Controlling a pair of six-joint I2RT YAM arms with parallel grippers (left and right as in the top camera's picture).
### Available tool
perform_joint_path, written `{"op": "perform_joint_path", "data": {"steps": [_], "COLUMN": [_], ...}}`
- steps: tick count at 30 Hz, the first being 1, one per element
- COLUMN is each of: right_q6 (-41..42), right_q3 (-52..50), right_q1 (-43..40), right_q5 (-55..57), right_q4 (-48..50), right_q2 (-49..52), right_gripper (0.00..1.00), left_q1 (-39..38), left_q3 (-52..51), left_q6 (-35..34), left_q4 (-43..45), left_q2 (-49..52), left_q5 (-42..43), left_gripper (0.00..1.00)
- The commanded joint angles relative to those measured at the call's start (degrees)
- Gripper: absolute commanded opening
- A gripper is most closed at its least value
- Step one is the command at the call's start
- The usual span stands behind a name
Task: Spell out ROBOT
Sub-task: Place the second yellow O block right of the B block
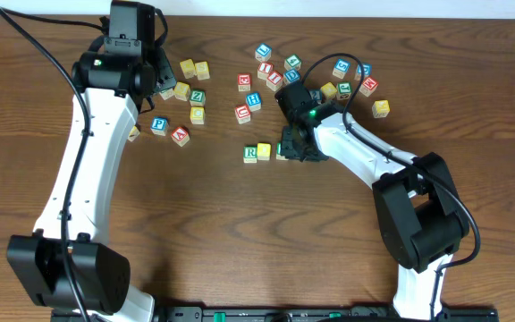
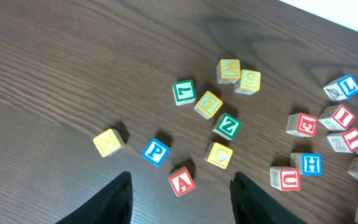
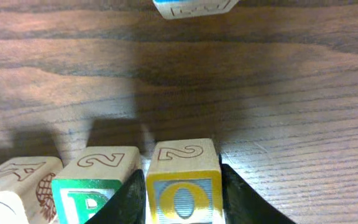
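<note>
O block [image 3: 183, 186] set into the word row on the table [image 3: 278, 93].
Right gripper [image 3: 183, 208] pinched it by its sides just beside a green-lettered block [image 3: 98, 186], apparently to align the faces; left gripper [image 2: 180, 205] hung spread and empty above loose letter blocks [image 2: 229, 127].

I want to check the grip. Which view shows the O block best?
Right wrist: the O block fills the foreground, held between the fingers of the right gripper. In the overhead view that gripper covers it, and the left wrist view misses it entirely.
</note>
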Motion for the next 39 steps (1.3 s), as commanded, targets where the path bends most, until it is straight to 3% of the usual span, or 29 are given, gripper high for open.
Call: {"op": "perform_joint_path", "data": {"steps": [1, 8, 20, 27, 39], "right_q6": [0.59, 0.52, -1.88, -2.45, -7.32], "right_q3": [-0.46, 0.37, 0.74, 0.72, 1.97], "right_q1": [0.42, -0.31, -4.22, -6.54, -6.88], "right_q5": [0.11, 0.07, -0.44, -1.2, -6.69], "right_q4": [0.13, -0.81, -1.7, -2.51, -2.1], "right_q2": [0.48, -1.4, -16.48, -17.09, -17.09], "right_gripper": [0.38, 0.4, 0.44, 0.65, 0.58], "left_q1": [0.28, 0.28, 0.22, 0.15, -2.25], "left_q3": [-0.33, -0.33, -0.33, -0.35, -0.33], "left_q6": [0.09, 0.09, -0.57, -0.76, -0.74], "left_q4": [0.15, 0.13, -0.59, -2.25, -1.77], "left_q2": [0.55, 0.55, 0.55, 0.55, 0.55], "left_q5": [-0.52, -0.52, 2.54, 3.15, 3.08], "left_gripper": [0.5, 0.5, 0.5, 0.5, 0.5]}}
